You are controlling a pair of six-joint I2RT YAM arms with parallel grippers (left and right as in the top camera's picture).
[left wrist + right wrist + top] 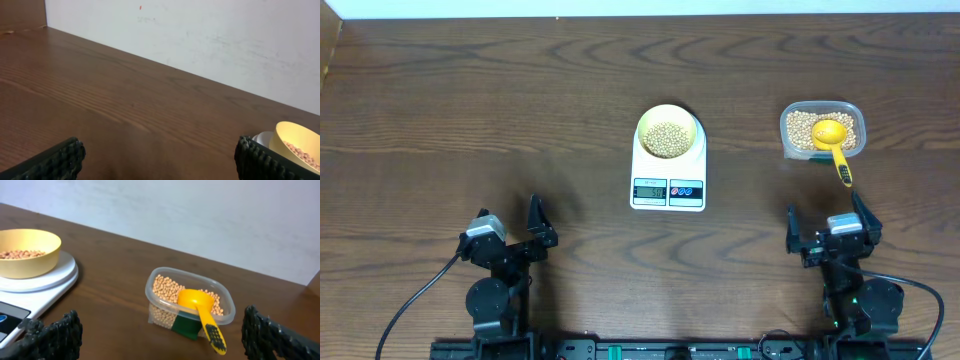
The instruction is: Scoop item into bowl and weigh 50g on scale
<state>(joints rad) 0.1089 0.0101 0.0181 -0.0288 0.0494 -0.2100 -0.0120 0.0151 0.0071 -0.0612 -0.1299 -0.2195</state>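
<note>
The pale yellow-green bowl (669,132) stands on the white scale (668,175) at the table's middle and holds a layer of beige beans (668,139). More beans (804,127) fill a clear plastic tub (823,130) to the right, and a yellow scoop (834,143) rests in it with its handle over the near rim. My left gripper (508,228) is open near the front left, nothing between its fingers. My right gripper (829,226) is open just in front of the tub (189,302), and the scoop (201,311) lies a short way ahead of it. The bowl (26,251) shows at left there.
A white wall (200,40) runs behind the table's far edge. The arms' bases and cables (410,300) sit along the front edge. Bare dark wood (470,110) spreads left of the scale and behind it.
</note>
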